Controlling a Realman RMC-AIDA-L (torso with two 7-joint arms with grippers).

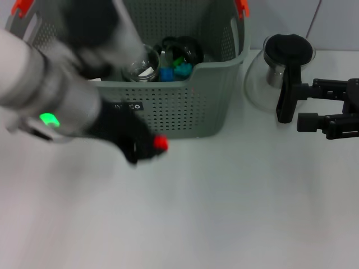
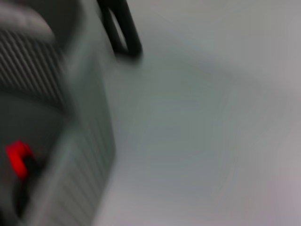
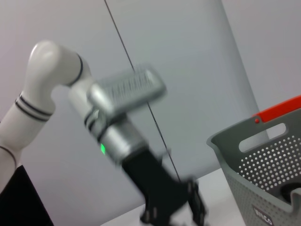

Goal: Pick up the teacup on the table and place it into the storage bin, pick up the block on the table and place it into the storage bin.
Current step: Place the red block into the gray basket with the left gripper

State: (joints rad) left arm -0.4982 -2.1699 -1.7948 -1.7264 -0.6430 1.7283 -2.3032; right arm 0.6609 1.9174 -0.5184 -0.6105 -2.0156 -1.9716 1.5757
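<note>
The grey perforated storage bin stands at the back centre. A clear glass teacup lies inside it, next to small blue and green pieces. My left arm sweeps across the left side, blurred, and its gripper hangs just in front of the bin's front wall. A small red block sits right at the gripper's tip. The left wrist view shows the block as a red blur beside the bin wall. From the right wrist, the left gripper shows near the bin. My right gripper rests open at the far right.
A round glass pot with a black lid and handle stands right of the bin, just left of my right gripper. Orange clips sit on the bin's rim. White table stretches across the front.
</note>
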